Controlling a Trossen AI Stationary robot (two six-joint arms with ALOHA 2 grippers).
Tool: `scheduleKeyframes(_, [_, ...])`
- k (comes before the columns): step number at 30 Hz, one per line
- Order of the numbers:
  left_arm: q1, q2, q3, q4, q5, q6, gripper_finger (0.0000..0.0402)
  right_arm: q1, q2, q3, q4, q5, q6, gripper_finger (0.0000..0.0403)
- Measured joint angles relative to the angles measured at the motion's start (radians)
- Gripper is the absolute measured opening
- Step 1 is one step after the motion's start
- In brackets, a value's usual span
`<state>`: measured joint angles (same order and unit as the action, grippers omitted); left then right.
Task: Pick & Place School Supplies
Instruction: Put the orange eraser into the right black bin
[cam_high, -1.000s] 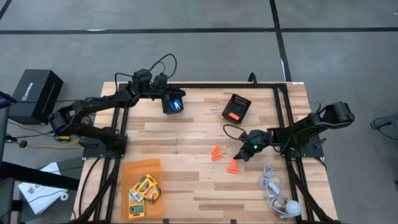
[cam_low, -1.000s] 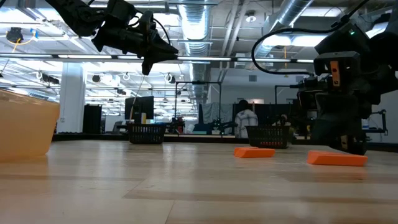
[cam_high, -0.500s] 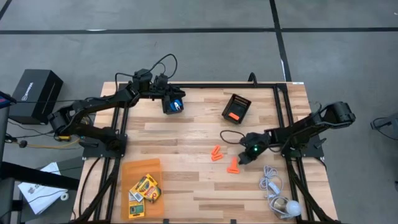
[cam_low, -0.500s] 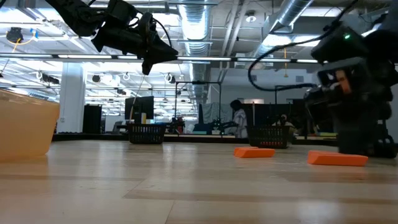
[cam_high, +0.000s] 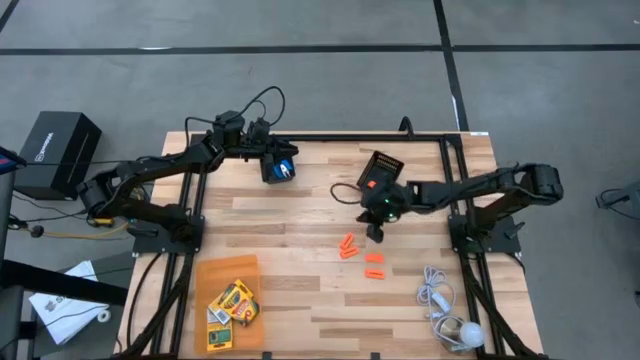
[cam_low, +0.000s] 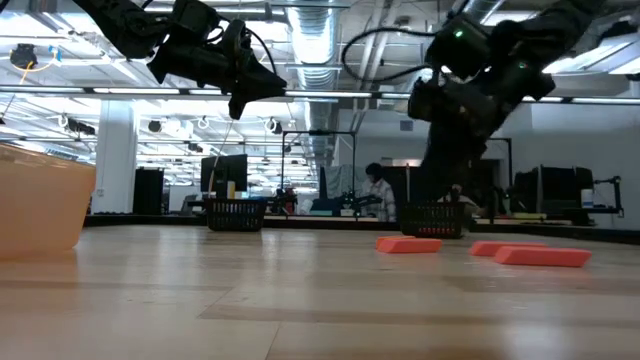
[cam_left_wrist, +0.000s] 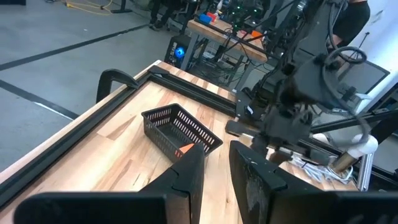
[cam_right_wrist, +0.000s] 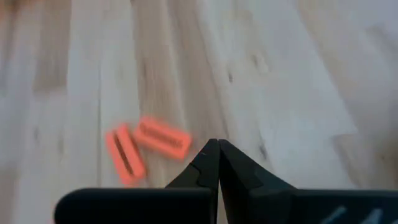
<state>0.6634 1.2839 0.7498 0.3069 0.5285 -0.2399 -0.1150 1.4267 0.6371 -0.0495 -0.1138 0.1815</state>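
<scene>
Several stubby orange pieces lie flat mid-table: a pair (cam_high: 347, 246) and two single ones (cam_high: 374, 257), (cam_high: 375, 272). My right gripper (cam_high: 377, 233) hangs shut just beyond them, touching nothing; its wrist view (cam_right_wrist: 217, 149) looks down on two pieces (cam_right_wrist: 163, 137). Yellow-and-green crayon boxes (cam_high: 233, 302) lie in an orange tray (cam_high: 222, 270). My left gripper (cam_high: 281, 169) waits raised near the far edge, its fingers (cam_left_wrist: 186, 171) a narrow gap apart, with nothing at them. My left gripper is empty. The blue handle (cam_high: 288, 168) shows in a black bin below the fingers and nothing hangs from them.
A black mesh bin (cam_high: 380, 172) with an orange piece inside stands near the far edge, close to the right gripper. A white cord with a round bulb (cam_high: 447, 312) lies at the near right corner. Black rails (cam_high: 460, 190) frame the table's sides.
My right gripper has swung from beside the orange pieces a short way toward the far edge and slightly left, and has risen. The two single orange pieces, huddled together before, now lie apart and parallel. The left arm has kept still.
</scene>
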Motion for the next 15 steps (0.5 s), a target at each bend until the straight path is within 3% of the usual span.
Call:
scheduleKeyframes(7, [0.0,0.0,0.0,-0.005,-0.001,-0.002,0.0072,0.01,0.072,-0.005,-0.029,-0.144,-0.203,0.0])
scheduleKeyframes(15, [0.0,0.0,0.0,-0.039,-0.032,0.0,0.0072,0.108,0.165,-0.04,0.038,-0.293,-0.234,0.0])
